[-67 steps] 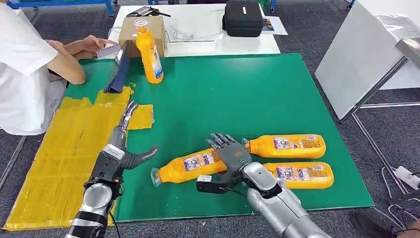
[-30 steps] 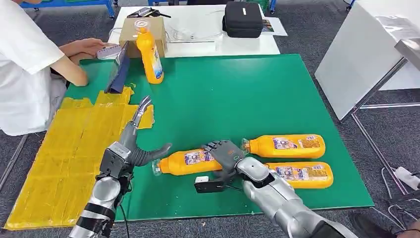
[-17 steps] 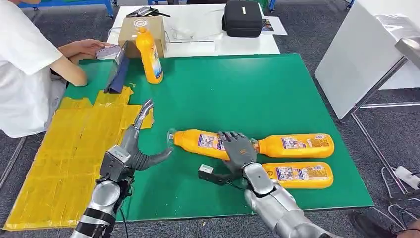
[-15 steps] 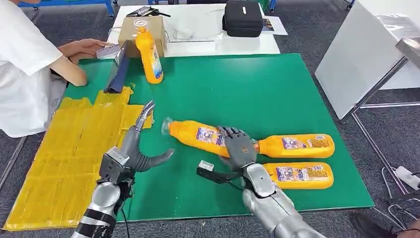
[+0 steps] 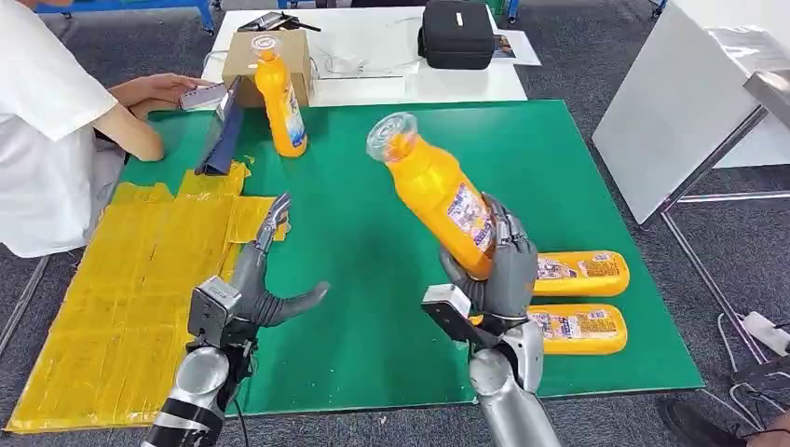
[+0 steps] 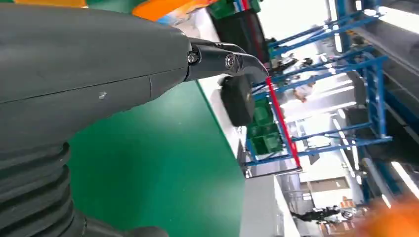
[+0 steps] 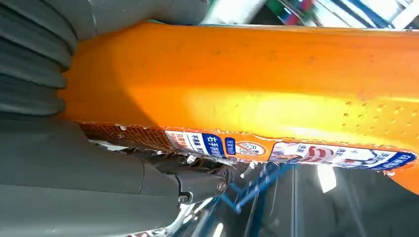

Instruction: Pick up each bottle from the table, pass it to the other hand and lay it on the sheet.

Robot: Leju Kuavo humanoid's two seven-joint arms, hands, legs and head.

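Green worktop (image 5: 391,177), carrying the items; yellow sheet (image 5: 121,279) spread along its left side, beside a seated person (image 5: 47,121) in a white top; right hand (image 5: 503,275) raised over the worktop, its fingers (image 5: 510,244) wrapped around the lower body of an orange bottle (image 5: 433,191), which is lifted clear of the surface and tilted, its clear cap end uppermost and leaning left (the right wrist view shows the labelled side of this bottle (image 7: 257,94) close against the palm); left hand (image 5: 251,289) poised over the worktop near the sheet's edge, fingers spread and holding nothing, thumb pointing towards the held bottle; two more bottles (image 5: 582,303) lying side by side on the worktop just right of the right hand; one upright bottle (image 5: 279,102) at the far left of the worktop.
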